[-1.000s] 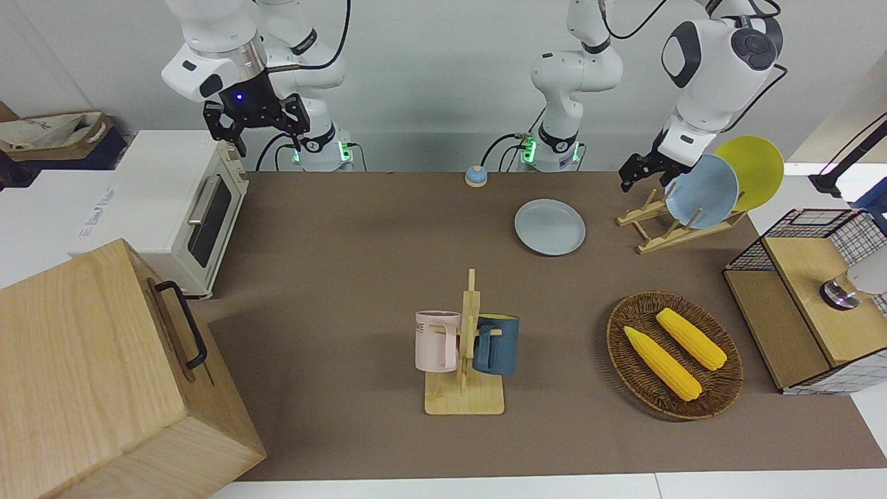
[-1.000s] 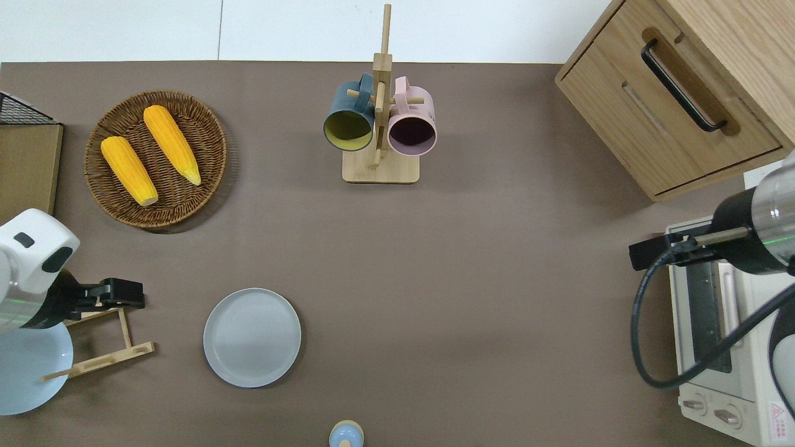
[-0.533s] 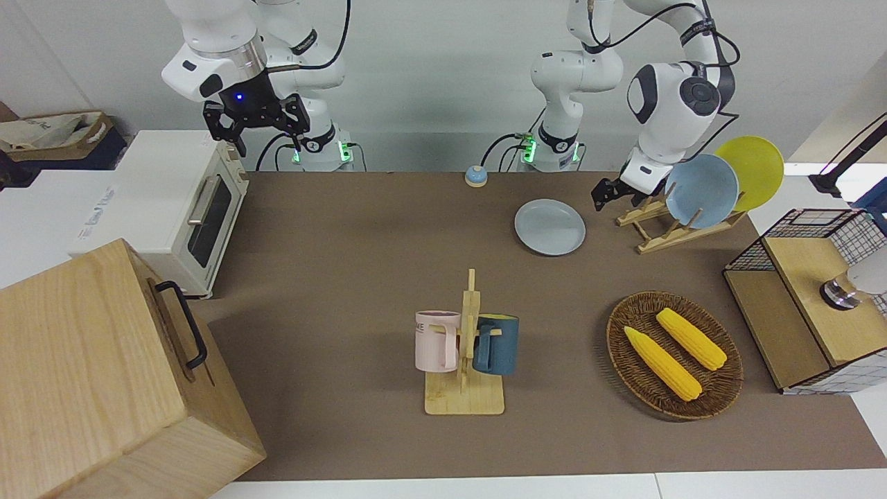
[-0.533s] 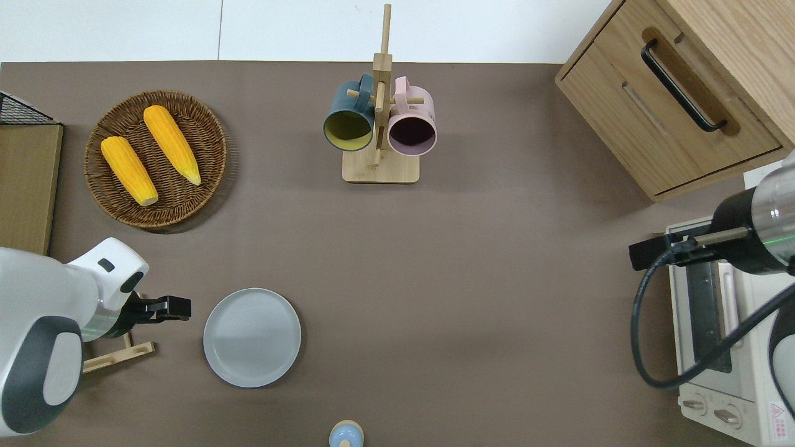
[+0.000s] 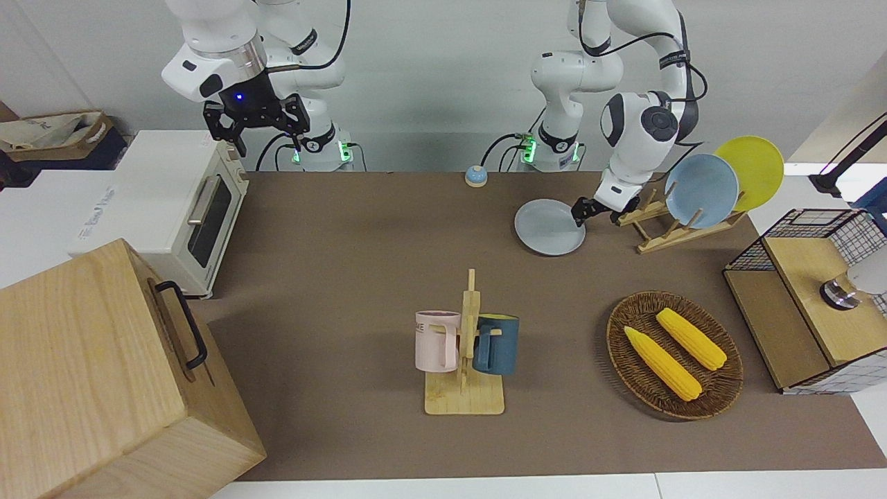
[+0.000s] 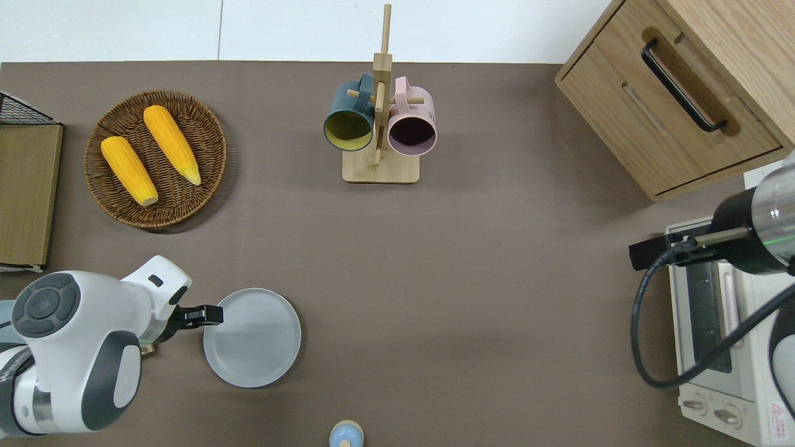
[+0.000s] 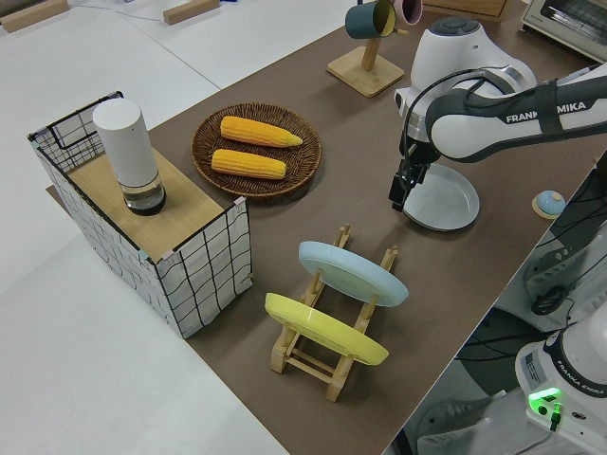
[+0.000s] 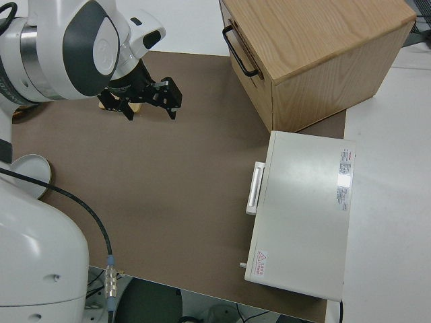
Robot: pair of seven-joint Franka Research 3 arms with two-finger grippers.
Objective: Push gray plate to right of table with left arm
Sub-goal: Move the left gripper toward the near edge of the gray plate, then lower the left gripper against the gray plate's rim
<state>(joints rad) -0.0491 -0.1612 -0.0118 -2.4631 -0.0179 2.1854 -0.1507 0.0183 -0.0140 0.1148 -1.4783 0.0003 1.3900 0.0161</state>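
I see the gray plate lying flat on the table, toward the left arm's end and close to the edge nearest the robots. A small blue bell sits nearer to the robots than the plate, and the wicker basket with two corn cobs lies farther from them.

The left gripper is low at the plate's rim, on the side toward the left arm's end of the table; in the overhead view its black tip overlaps the rim. In the left side view the gripper points down at that same rim. I cannot tell whether it touches the plate, nor whether its fingers are spread or closed. The left arm bends down to it from its base.

Just beside the gripper, toward the left arm's end, stands the wooden dish rack, carrying a bluer plate and a yellow plate, both tilted on edge. The wire crate with a white cylinder on its wooden top stands at that end too.

Midway along the table, far from the robots, a wooden mug stand holds a dark blue mug and a pink mug. At the right arm's end are a wooden cabinet and a white toaster oven. The right arm is parked; I see the fingers of the right gripper spread apart, holding nothing.
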